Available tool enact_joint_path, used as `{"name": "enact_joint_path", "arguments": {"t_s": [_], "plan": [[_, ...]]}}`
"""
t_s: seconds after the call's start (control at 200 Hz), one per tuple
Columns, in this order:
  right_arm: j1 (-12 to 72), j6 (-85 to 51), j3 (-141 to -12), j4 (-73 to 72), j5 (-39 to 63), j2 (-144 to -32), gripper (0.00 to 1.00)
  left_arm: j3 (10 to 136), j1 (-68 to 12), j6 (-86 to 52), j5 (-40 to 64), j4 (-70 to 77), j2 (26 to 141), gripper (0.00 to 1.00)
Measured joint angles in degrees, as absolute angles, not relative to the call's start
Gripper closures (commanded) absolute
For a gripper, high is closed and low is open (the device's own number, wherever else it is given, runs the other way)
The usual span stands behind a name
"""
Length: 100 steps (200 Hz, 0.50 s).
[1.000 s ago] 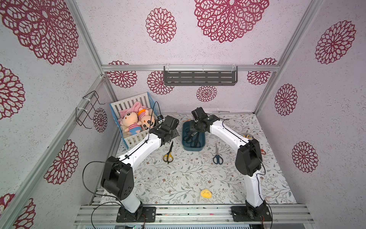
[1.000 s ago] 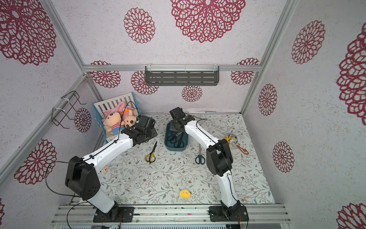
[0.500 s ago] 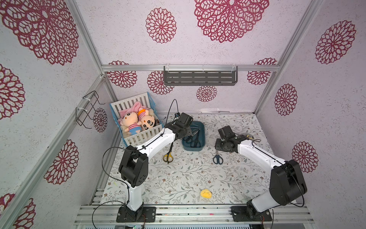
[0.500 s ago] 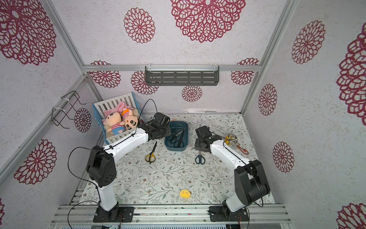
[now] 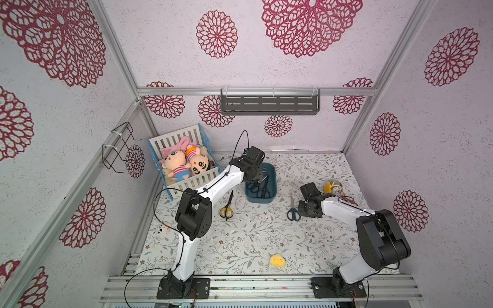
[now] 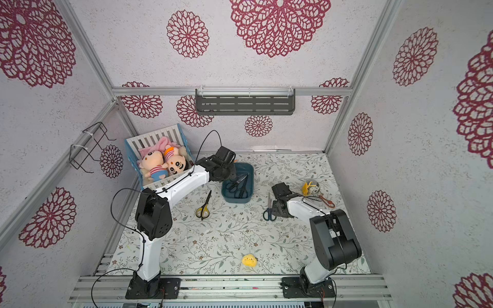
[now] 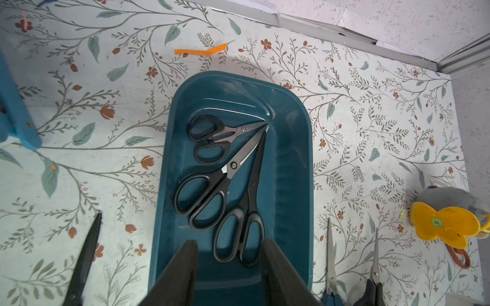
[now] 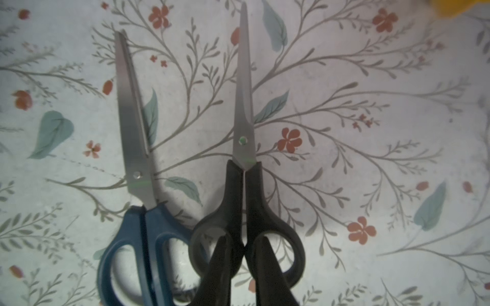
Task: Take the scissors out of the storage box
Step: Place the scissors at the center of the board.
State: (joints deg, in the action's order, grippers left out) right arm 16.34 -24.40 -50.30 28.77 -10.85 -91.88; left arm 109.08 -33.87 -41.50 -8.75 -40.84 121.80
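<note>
Three black-handled scissors (image 7: 233, 185) lie in the teal storage box (image 7: 291, 172), tips toward one corner; my left gripper (image 7: 229, 243) hangs over it, jaws apart and empty. My right gripper (image 8: 243, 239) is clamped on a fourth black-handled pair (image 8: 242, 185) flat on the table (image 8: 371, 159), just beside the dark-blue-handled pair (image 8: 136, 169), at the box's four o'clock in both top views. The yellow-and-black pair (image 5: 226, 210) lies at eight o'clock.

seemingly three scissors (image 7: 228, 169) in storage box (image 7: 290, 164)

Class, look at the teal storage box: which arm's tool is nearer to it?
Left. The left tool hangs open above the storage box; the right tool sits off to one side, closed on black-handled scissors.
</note>
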Motion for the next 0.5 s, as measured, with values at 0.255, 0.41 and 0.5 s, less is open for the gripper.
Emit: {"name": "enact_joint_path", "arguments": {"t_s": [0.255,0.41,0.5], "plan": [[15.88,-22.81,-50.26,28.53,-10.83,-93.10,0.55,111.98,-32.97,-41.34,-6.11,-41.41,124.33,0.59],[15.88,-22.11,-50.57,30.33,-11.90,-92.12,0.50,115.42,-33.28,-40.86,-5.26,-41.52,127.83,0.61],[15.88,-22.06,-52.56,32.53,-12.91,-89.45,0.48,116.68,-33.50,-40.47,-5.06,-41.91,130.17,0.62]]}}
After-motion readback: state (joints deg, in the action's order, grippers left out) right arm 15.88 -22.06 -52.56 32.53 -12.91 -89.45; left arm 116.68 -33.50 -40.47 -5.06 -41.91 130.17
